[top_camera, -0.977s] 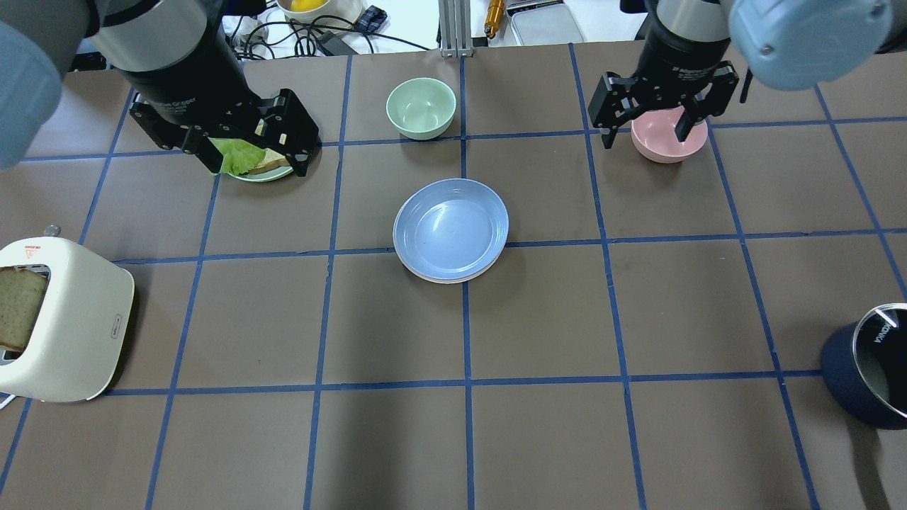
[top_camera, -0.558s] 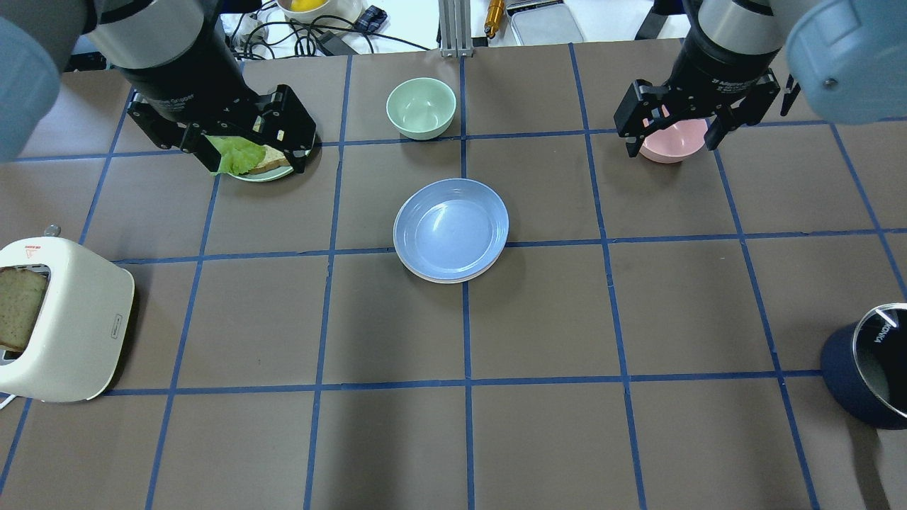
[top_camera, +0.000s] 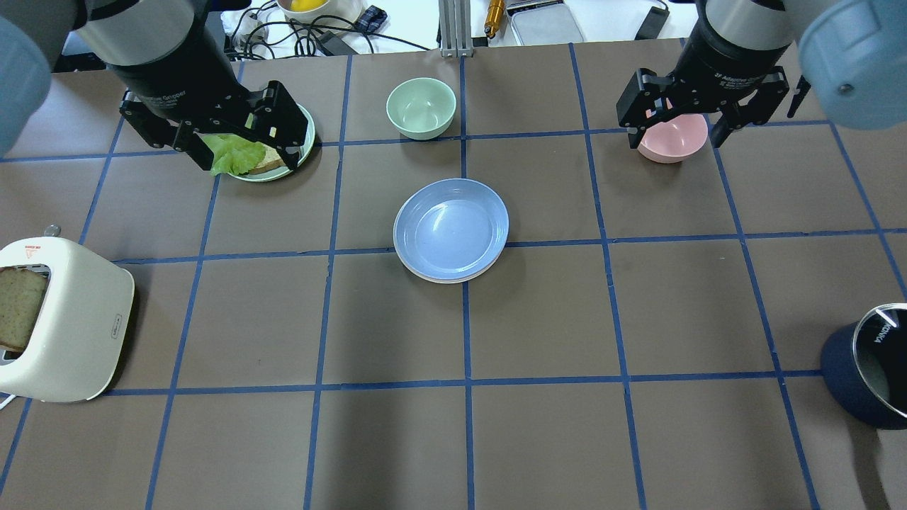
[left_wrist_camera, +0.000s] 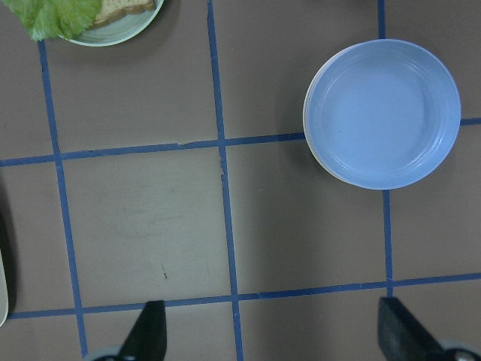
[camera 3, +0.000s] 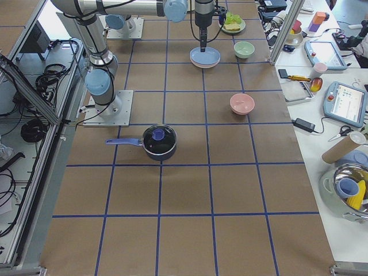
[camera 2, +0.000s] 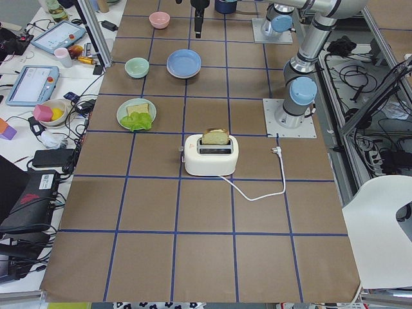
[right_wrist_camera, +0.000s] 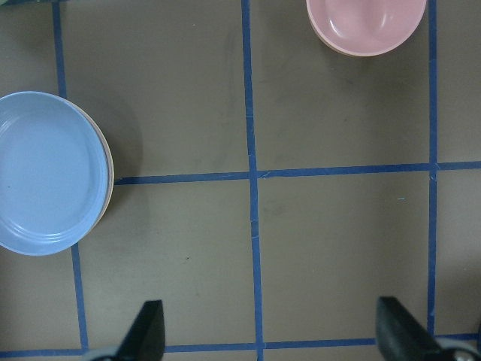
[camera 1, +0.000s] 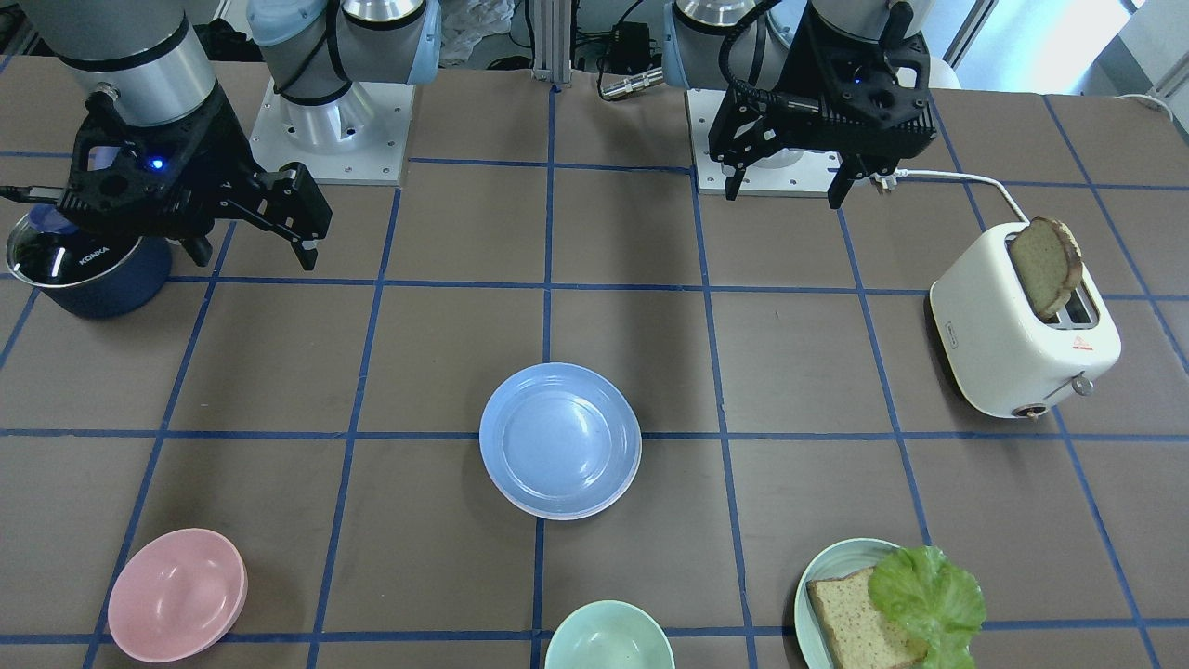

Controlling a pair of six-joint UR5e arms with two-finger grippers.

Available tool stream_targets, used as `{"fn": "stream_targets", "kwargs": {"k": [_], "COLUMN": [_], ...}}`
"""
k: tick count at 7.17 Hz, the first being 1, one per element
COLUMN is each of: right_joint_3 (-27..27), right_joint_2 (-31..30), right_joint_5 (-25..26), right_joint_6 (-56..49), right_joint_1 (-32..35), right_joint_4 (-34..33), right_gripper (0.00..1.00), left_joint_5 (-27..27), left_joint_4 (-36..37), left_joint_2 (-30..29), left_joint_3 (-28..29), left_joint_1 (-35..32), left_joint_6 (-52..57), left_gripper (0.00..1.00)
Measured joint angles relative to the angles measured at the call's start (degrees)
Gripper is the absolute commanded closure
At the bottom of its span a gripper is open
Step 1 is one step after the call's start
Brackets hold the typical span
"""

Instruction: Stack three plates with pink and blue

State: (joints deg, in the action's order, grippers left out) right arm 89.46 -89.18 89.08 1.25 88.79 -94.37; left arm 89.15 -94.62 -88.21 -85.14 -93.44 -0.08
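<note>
The brown table (top_camera: 538, 319), ruled into squares with blue tape, lies well below both pincers. The white toaster (top_camera: 71, 326), with a slice of bread (camera 1: 1045, 265) standing in its slot, sits out to the outer side of the left pincer (top_camera: 248, 152) and nearer the robot. The dark blue pot (camera 1: 111, 283) sits to the outer side of the right pincer (top_camera: 677, 138), also nearer the robot.

Between the two pincers and ahead of both lies the stack of plates. The blue plate (top_camera: 451, 228) is on top, with pale rims showing under its edge.

The green plate (camera 1: 822, 576), holding bread and lettuce (camera 1: 929, 590), lies ahead of the left pincer on its outer side. The pink bowl (camera 1: 176, 595) lies ahead of the right pincer. The green bowl (top_camera: 421, 106) sits beyond the stack.

Each pincer hangs with its fingers spread wide and grips nothing.

The pot's lid reads "KONKA". The red mark on the toaster's top is too small to read.
</note>
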Motion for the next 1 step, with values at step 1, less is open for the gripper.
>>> {"fn": "stream_targets", "kwargs": {"k": [1], "right_joint_3": [-0.83], "right_joint_2": [0.15], "right_joint_5": [-0.06], "right_joint_6": [0.92], "right_joint_1": [0.03], "right_joint_4": [0.18], "right_gripper": [0.00], "left_joint_5": [0.00], "left_joint_4": [-0.03], "left_joint_2": [0.10], "left_joint_3": [0.03], "left_joint_1": [0.01], "left_joint_6": [-0.01], "left_gripper": [0.00]}}
